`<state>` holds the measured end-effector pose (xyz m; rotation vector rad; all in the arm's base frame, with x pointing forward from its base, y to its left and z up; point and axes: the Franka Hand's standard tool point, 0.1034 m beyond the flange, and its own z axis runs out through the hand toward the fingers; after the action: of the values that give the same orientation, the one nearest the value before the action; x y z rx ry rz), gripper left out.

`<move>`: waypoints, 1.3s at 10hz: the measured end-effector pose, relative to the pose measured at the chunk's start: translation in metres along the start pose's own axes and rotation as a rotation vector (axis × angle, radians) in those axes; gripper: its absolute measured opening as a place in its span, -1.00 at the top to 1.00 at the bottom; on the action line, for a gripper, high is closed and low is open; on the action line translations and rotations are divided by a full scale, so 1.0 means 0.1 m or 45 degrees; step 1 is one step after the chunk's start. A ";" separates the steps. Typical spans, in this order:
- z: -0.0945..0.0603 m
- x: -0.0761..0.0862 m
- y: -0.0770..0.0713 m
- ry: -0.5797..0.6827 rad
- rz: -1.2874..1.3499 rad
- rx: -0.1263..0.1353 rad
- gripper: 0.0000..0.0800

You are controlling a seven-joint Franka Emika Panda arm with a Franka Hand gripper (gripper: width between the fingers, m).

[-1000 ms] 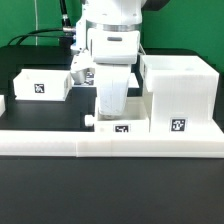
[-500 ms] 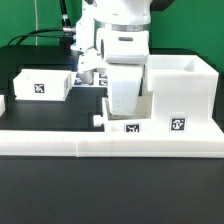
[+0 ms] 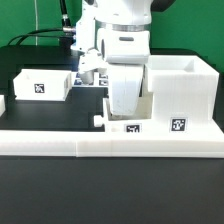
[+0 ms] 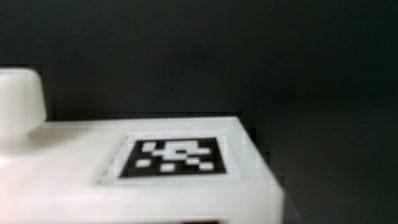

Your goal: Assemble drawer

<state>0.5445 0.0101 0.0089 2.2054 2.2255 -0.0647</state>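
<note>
The arm (image 3: pixel 120 40) reaches straight down over the middle of the black table (image 3: pixel 110 190). Its gripper (image 3: pixel 122 113) is low over the middle box (image 3: pixel 128 127). That box is small, flat and white, and it sits just behind the rail (image 3: pixel 60 142) that runs across the table. The wide white hand hides the fingertips from where I stand. In the wrist view they don't show clearly either. The gripper is nearly closed, but I cannot tell whether it has hold of the box.

In the wrist view the middle box (image 4: pixel 169 165) fills the lower left of the frame. A black-and-white tag (image 4: pixel 175 158) is on its side near a corner, with dark table beyond.

The shell (image 3: pixel 185 85), a big hollow cube open at the top, stands toward the exterior view's right, also right behind the rail. The middle box is close against its side, though I cannot make out whether they touch.

The left box (image 3: pixel 45 85) lies well apart from them toward the exterior view's left edge, further back on the table.
</note>
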 end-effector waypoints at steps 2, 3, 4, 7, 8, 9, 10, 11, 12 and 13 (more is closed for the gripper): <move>-0.15 0.01 0.04 -0.013 -0.003 0.017 0.15; -0.25 -0.01 0.08 -0.025 -0.002 0.027 -0.29; -0.33 -0.04 0.10 -0.033 -0.001 0.032 -0.29; -0.54 -0.30 0.11 -0.063 -0.070 0.088 -0.61; -0.57 -0.41 0.16 -0.073 -0.082 0.139 -0.61; -0.52 -0.43 0.18 -0.073 -0.075 0.158 -0.62; -0.52 -0.41 0.17 -0.070 -0.081 0.155 -0.62; -0.52 -0.44 0.17 -0.062 -0.092 0.156 -0.62; -0.50 -0.46 0.16 -0.064 -0.088 0.159 -0.62; -0.41 -0.48 0.13 -0.053 -0.118 0.180 -0.62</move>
<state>0.5593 -0.0359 0.0511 2.1421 2.3687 -0.2743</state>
